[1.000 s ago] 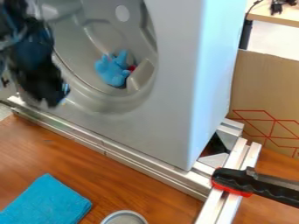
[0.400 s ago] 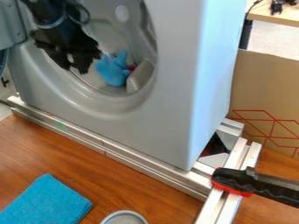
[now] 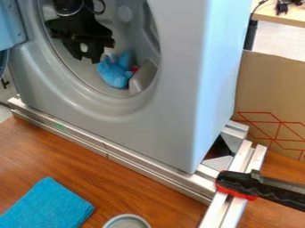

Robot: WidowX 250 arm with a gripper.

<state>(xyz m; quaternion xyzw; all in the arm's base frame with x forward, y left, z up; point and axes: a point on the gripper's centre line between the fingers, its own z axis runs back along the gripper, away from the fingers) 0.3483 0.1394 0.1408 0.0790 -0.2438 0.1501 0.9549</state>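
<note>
In the drum (image 3: 88,76): the toy (image 3: 113,73) sits low, close beside the grey fin (image 3: 143,76), a bit of red showing at its right.
Toy's feel: looks like plush, so you can judge it light and soft, not fragile, likely to squash under your grip rather than slip.
Toy's hold: your best grip is probably across the thick middle; the upright lobe on top looks floppier, and the fin may crowd you on the right.
Gripper (image 3: 86,57): inside the drum mouth, just up and left of the toy; you have its fingers parted, though not wide as far as you can judge, with nothing held.
Washer (image 3: 173,89): grey and boxy, its door (image 3: 9,26) swung open on your picture's left, a metal rail (image 3: 119,158) along its foot.
Table (image 3: 59,151): wood, with a folded blue cloth (image 3: 47,205) and a round grey rim (image 3: 127,221) nearest you; a black-and-red clamp (image 3: 262,189) lies over the rail's right end.
Room: cardboard (image 3: 268,89) with red lines, then another table (image 3: 286,18) behind.
</note>
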